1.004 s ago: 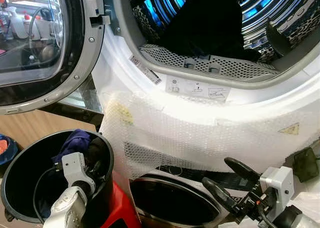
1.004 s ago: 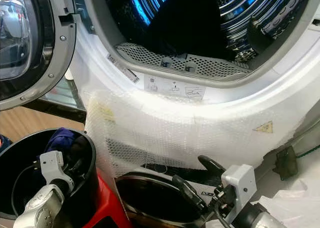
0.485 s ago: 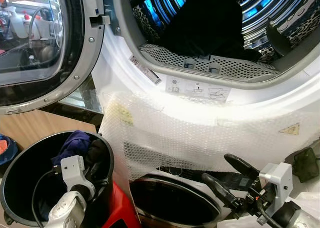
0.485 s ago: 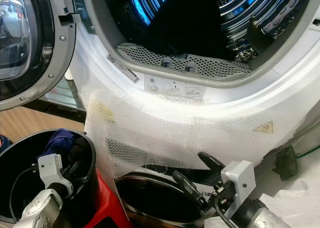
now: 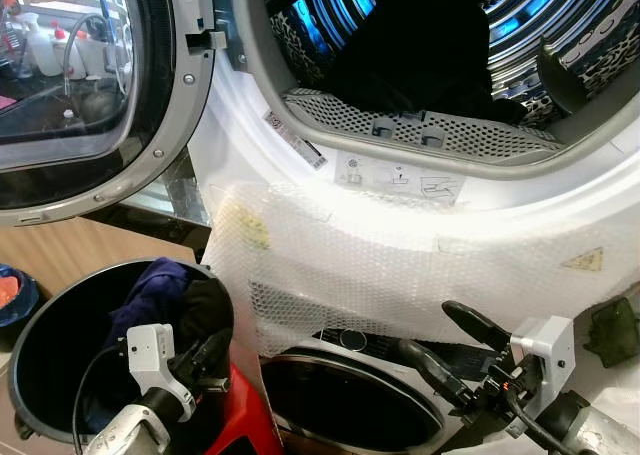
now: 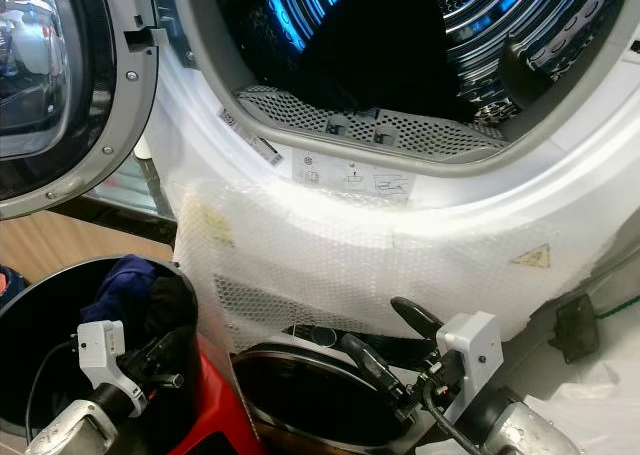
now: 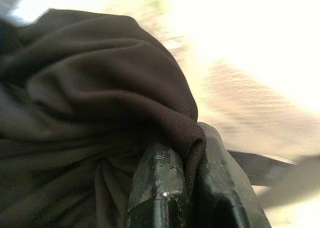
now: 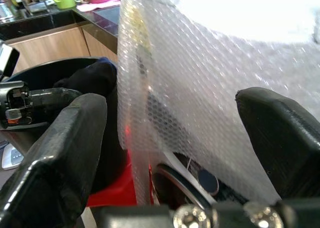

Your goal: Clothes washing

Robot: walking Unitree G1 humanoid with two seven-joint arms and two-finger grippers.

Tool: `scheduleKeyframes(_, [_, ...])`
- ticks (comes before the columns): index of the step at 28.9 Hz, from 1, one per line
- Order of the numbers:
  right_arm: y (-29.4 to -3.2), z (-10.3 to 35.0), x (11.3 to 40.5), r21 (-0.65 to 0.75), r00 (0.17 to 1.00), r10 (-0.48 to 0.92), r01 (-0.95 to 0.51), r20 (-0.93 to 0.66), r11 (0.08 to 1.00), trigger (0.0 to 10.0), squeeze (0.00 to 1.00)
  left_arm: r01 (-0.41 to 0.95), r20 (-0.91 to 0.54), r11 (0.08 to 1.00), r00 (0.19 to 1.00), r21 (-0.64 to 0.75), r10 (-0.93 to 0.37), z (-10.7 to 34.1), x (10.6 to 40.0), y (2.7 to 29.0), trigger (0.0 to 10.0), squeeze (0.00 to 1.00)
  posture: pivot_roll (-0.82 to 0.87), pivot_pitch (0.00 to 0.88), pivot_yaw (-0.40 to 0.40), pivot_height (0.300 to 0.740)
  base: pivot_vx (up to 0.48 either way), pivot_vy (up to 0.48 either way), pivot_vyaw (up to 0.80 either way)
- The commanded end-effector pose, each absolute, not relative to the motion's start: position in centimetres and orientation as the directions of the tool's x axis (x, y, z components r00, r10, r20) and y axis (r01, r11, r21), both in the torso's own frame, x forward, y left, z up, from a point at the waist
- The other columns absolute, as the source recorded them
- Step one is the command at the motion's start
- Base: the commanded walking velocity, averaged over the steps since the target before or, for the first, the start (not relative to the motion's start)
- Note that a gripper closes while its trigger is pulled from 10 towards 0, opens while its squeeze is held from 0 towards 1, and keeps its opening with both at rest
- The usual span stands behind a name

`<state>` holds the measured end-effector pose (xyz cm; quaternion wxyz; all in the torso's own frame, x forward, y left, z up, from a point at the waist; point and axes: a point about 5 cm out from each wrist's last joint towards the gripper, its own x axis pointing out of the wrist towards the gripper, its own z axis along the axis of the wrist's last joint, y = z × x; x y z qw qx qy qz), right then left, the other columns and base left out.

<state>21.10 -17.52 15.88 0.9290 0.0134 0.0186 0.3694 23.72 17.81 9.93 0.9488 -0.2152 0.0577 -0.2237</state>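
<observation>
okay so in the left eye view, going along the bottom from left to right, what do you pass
Blue object at the edge → black bin → left hand, shut on a dark garment → red object → lower round door → right hand, open.

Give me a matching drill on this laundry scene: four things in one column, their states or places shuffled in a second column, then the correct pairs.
Column one:
1. left end effector
2. right end effector
3. washer door
4. black bucket

Column two:
A. swung open at the robot's left
B. fingers spread, holding nothing, low before the bubble wrap
C. standing below the door, with dark and purple clothes inside
D. clamped on a fold of dark cloth

Pairs: 1-D, 2-B, 3-A, 4-C
</observation>
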Motion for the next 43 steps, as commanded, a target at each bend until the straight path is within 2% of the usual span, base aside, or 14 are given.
scheduleKeyframes(1, [-17.7,15.7,21.2,0.033,0.727,0.686,-0.685,-0.033,0.727,10.0,0.00,0.568,0.079,0.690,0.794,-0.450,-0.602,11.5,23.1,15.2,10.0,0.00,-0.04,0.078,-0.079,0.740,0.000,0.000,0.00])
scheduleKeyframes(4, [-17.6,15.7,21.3,0.032,0.723,0.690,-0.689,-0.031,0.724,10.0,0.00,0.671,0.155,0.587,0.707,-0.452,-0.690,13.3,22.2,14.4,10.0,0.00,-0.03,0.063,-0.083,0.740,0.000,0.000,0.00])
scheduleKeyframes(9, [-17.5,15.7,21.6,0.030,0.717,0.697,-0.696,-0.027,0.717,10.0,0.00,0.760,0.212,0.500,0.615,-0.415,-0.759,15.0,21.4,13.7,10.0,0.00,-0.03,0.048,-0.085,0.740,0.000,0.000,0.00])
scheduleKeyframes(11, [-17.5,15.6,21.8,0.027,0.714,0.700,-0.700,-0.025,0.714,10.0,0.00,0.831,0.265,0.401,0.516,-0.386,-0.814,16.6,20.7,13.2,10.0,0.00,-0.03,0.037,-0.083,0.740,0.000,0.000,0.00])
scheduleKeyframes(15, [-17.5,15.6,21.9,0.024,0.712,0.701,-0.701,-0.024,0.713,10.0,0.00,0.862,0.301,0.347,0.464,-0.368,-0.833,17.7,20.5,13.0,10.0,0.00,-0.03,0.030,-0.084,0.740,0.000,0.000,0.00])
scheduleKeyframes(16, [-17.6,15.6,21.9,0.022,0.712,0.701,-0.701,-0.024,0.713,10.0,0.00,0.890,0.339,0.300,0.416,-0.344,-0.844,19.0,20.4,12.8,10.0,0.00,-0.04,0.023,-0.081,0.740,0.000,0.000,0.00])
scheduleKeyframes(26, [-18.6,14.9,22.1,0.023,0.732,0.680,-0.680,-0.040,0.733,10.0,0.00,0.949,0.474,0.202,0.298,-0.242,-0.829,23.3,20.9,12.8,10.0,0.00,-0.05,0.000,-0.066,0.740,0.000,0.000,0.00])
scheduleKeyframes(33, [-19.0,14.3,22.1,0.030,0.745,0.665,-0.665,-0.052,0.746,10.0,0.00,0.967,0.498,0.218,0.256,-0.133,-0.829,26.1,22.0,13.2,10.0,0.00,-0.05,0.000,-0.055,0.740,0.000,0.000,0.00])
scheduleKeyframes(37, [-19.0,13.9,22.1,0.038,0.750,0.659,-0.658,-0.054,0.752,10.0,0.00,0.957,0.493,0.272,0.286,-0.102,-0.822,26.9,23.1,13.3,10.0,0.00,-0.05,0.000,-0.044,0.740,0.000,0.000,0.00])
scheduleKeyframes(40, [-19.7,13.5,22.0,0.052,0.777,0.627,-0.625,-0.052,0.779,10.0,0.00,0.925,0.496,0.370,0.363,-0.088,-0.789,27.6,24.6,13.5,10.0,0.00,-0.06,0.000,-0.034,0.740,0.000,0.000,0.00])
scheduleKeyframes(43, [-20.5,13.3,21.9,0.065,0.799,0.599,-0.596,-0.050,0.800,10.0,0.00,0.914,0.483,0.398,0.383,-0.077,-0.787,27.7,25.0,13.4,10.0,0.00,-0.06,0.000,-0.030,0.740,0.000,0.000,0.00])
